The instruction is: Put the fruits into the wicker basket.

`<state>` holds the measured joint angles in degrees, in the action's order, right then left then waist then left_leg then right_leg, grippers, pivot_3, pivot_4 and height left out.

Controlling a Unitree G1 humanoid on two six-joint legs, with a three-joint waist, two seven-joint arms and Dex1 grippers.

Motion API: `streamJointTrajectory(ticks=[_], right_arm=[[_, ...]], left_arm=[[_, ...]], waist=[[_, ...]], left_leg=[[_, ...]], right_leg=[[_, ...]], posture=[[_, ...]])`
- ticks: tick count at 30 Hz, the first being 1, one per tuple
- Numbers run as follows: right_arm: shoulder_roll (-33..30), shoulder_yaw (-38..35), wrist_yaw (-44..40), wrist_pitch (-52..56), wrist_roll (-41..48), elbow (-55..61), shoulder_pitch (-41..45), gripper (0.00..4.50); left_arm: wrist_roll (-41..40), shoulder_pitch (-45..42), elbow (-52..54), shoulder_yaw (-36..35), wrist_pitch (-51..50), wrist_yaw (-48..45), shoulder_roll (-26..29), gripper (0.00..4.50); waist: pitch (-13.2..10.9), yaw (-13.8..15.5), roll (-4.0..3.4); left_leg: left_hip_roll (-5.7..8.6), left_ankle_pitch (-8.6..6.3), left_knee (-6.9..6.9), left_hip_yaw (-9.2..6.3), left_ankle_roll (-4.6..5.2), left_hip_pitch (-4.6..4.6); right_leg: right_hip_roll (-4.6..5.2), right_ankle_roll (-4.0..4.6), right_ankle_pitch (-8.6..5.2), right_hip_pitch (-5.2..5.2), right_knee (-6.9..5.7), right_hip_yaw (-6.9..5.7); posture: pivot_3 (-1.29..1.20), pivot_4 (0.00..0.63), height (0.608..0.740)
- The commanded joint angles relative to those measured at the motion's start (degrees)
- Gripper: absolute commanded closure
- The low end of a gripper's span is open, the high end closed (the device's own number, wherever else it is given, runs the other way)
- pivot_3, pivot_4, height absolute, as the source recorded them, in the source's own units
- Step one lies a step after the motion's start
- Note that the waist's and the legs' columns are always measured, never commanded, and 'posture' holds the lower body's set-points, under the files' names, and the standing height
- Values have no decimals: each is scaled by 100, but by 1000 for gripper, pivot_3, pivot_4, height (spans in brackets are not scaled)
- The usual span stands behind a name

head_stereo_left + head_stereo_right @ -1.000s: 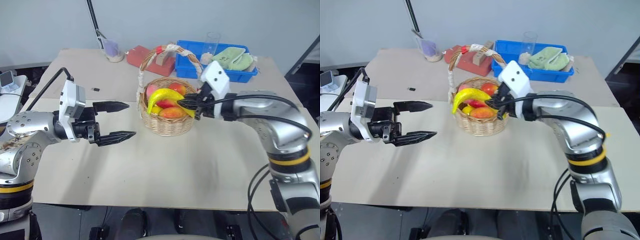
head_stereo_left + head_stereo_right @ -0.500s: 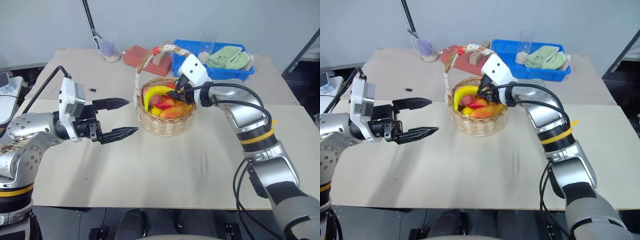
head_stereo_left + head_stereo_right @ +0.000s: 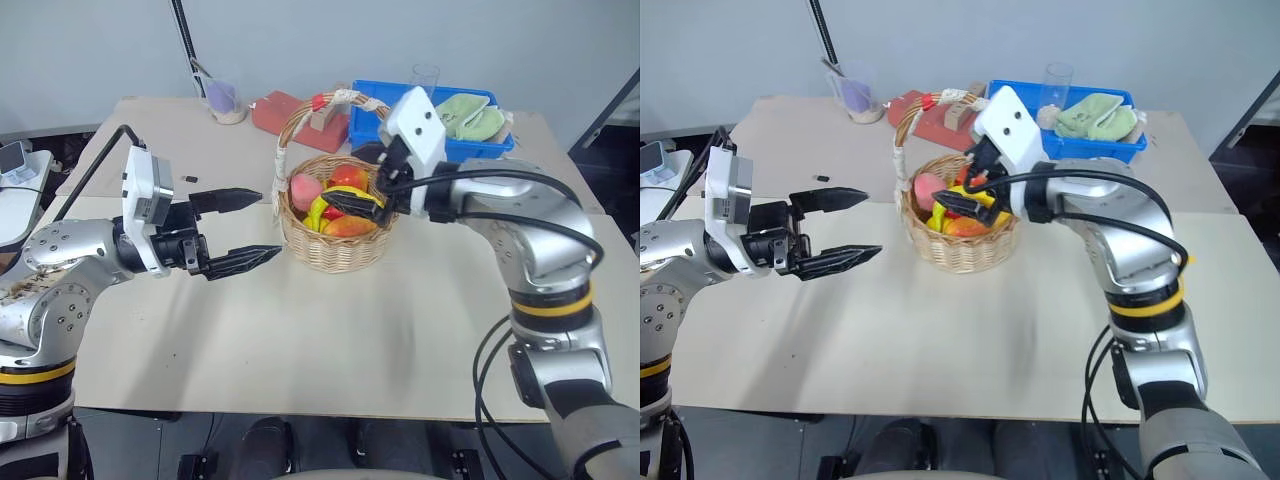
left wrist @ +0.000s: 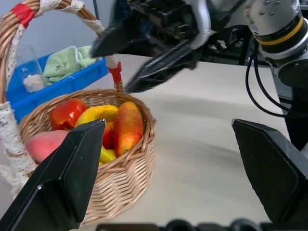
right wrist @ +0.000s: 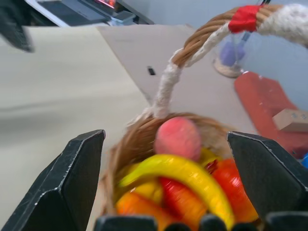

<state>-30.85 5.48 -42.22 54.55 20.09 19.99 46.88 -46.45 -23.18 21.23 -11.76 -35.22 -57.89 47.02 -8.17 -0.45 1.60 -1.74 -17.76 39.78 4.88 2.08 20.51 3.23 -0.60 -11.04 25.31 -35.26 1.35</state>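
Table's beige top carries the wicker basket [image 3: 334, 232] with banana [image 5: 178, 174], mango [image 4: 127, 126] and peach [image 3: 304, 188] inside, both end effectors [image 3: 232, 230] [image 3: 352, 200] spread empty, so you'd pinch such smooth, bruisable fruit gently mid-body.

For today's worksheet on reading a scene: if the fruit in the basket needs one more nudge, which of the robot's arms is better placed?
Probably the right. The right gripper hangs open over the wicker basket, just above the banana. The left gripper, also open, sits beside the basket over bare table.
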Motion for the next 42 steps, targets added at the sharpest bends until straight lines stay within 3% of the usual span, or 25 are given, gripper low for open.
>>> streamJointTrajectory(ticks=[1,4,9,25,28,38,42], right_arm=[[-413,-681,36,236,262,603,-535,26],[-555,-1100,371,136,198,748,-1095,26],[-201,-1225,1131,-312,-99,488,-1458,26],[737,-836,1247,-2104,-501,-2336,-204,26],[800,-843,1195,-2183,-498,-2531,-144,728],[893,-812,1231,-2148,-503,-2493,-160,4227],[843,-950,1444,-1977,-518,-2196,-244,4309]], left_arm=[[-14,-113,70,13,77,-43,-22,0],[-83,-90,121,28,30,-65,-49,0],[-166,-119,123,86,-7,-176,-60,0],[-156,-266,103,149,-48,-115,-94,0],[-147,-236,140,138,-42,-80,-89,0],[-117,-211,152,136,-8,-65,-65,0],[-128,-269,129,154,-12,-55,-91,0]], waist=[[0,16,0],[0,15,0],[0,-67,0],[0,-43,0],[0,-39,-1],[-1,-43,-2],[-1,-43,-3]], left_leg=[[1,0,0,0,0,1],[2,0,-1,1,0,2],[2,0,-2,-4,-1,-3],[2,1,-3,-6,-2,-1],[-1,1,-4,-7,-2,0],[-3,1,-4,-10,-2,-1],[-2,2,-4,-10,-2,2]], right_leg=[[0,0,0,-4,3,-5],[3,0,0,-7,10,-12],[-5,1,-1,-6,8,-7],[-8,4,-2,-5,9,0],[-8,4,-2,-5,9,-2],[-5,4,-2,-5,6,-2],[-5,4,-2,-1,4,-2]], posture=[[0,150,726],[0,150,726],[0,150,726],[0,150,726],[0,150,726],[0,150,726],[0,150,726]])
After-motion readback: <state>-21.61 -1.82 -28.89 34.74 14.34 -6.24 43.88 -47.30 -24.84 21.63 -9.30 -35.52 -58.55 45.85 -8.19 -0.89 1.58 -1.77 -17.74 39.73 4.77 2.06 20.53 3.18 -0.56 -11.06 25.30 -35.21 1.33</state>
